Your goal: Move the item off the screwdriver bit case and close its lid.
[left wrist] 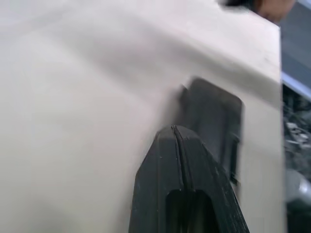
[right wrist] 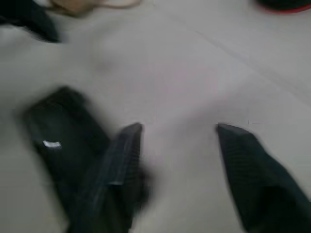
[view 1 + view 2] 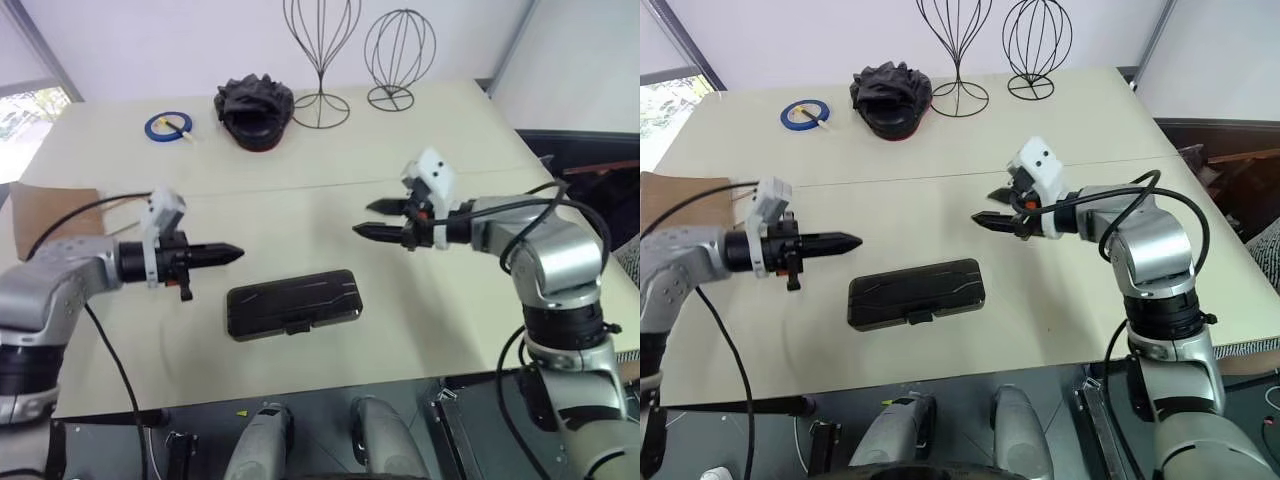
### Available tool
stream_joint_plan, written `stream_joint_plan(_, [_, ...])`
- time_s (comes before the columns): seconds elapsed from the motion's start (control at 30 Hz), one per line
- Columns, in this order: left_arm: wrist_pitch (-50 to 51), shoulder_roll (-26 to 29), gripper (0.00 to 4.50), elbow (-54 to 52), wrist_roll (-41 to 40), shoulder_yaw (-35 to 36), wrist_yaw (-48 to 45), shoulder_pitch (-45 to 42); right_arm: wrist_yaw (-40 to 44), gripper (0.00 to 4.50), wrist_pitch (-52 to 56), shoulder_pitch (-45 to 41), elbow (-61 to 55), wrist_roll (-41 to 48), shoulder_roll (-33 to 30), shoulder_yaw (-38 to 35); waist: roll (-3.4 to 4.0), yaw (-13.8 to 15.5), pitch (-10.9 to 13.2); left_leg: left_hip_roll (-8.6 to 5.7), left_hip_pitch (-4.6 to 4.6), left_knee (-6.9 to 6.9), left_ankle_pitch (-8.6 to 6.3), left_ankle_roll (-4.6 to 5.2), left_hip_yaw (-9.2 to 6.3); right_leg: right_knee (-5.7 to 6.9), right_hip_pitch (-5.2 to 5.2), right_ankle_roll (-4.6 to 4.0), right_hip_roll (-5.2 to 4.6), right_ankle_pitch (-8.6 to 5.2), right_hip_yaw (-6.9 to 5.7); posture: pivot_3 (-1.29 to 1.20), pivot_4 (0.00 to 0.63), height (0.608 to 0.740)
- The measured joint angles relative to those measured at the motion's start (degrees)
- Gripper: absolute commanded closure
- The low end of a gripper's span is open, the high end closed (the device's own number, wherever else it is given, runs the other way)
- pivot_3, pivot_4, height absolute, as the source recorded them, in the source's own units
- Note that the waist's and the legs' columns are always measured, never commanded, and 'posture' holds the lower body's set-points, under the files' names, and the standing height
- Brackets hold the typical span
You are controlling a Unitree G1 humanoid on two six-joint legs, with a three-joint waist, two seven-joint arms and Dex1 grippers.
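The screwdriver bit case lies flat on the cream table, dark and rectangular. Its lid is down over it, and the small latch faces the near edge. The item, a brown paper bag, rests at the table's far left edge, well apart from the case. My left gripper is shut with nothing in it. It hovers just left of and above the case, pointing right. My right gripper hangs above the table to the case's upper right. Its fingers are apart, so it is open with nothing between them.
A blue tape roll and a black crumpled object with a thin red edge sit at the back. Two wire head forms stand behind them. A seam runs across the table's middle.
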Motion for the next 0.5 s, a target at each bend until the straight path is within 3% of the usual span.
stream_joint_plan(0.07, [-1.22, -0.36, 4.5, 2.49, 1.57, -2.28, -1.31, -2.65, -1.69, 4.47, 9.46, 0.2, -3.62, 4.12, 3.43, -2.33, 0.0, 0.29, -0.01, -0.01, 0.0, 0.01, 0.0, 0.01, 0.01, 0.01, 0.0, 0.0, -0.01, 0.0, 0.0, 0.0, 0.15, 0.74])
stream_joint_plan(0.2, [-4.57, -3.49, 4.5, 7.92, 5.39, -8.34, -4.74, -7.45, -7.88, 4.47, 18.09, 7.96, -6.52, 13.82, 8.41, -4.14, -0.03, 1.08, -0.06, -0.02, -0.01, 0.03, 0.0, 0.01, 0.05, 0.01, 0.02, 0.0, 0.0, 0.0, -0.04, 0.0, 0.15, 0.74])
stream_joint_plan(0.37, [-9.35, -7.99, 4.5, 16.89, 11.68, -15.14, -8.18, -10.65, -19.07, 4.47, 18.59, 19.05, -6.48, 28.61, 9.85, -0.69, -0.04, 0.88, -0.06, -0.01, 0.0, 0.03, 0.0, 0.02, 0.08, 0.03, 0.02, 0.01, 0.0, 0.0, -0.03, 0.0, 0.15, 0.74])
stream_joint_plan(0.5, [-12.69, -11.27, 4.5, 22.27, 15.35, -18.02, -9.91, -12.91, -30.71, 4.47, 18.59, 21.03, -4.46, 37.61, 12.39, 2.42, -0.04, 0.28, -0.06, 0.02, 0.01, 0.05, 0.0, 0.02, 0.08, 0.08, -0.02, 0.01, 0.04, 0.01, 0.0, 0.0, 0.15, 0.74])
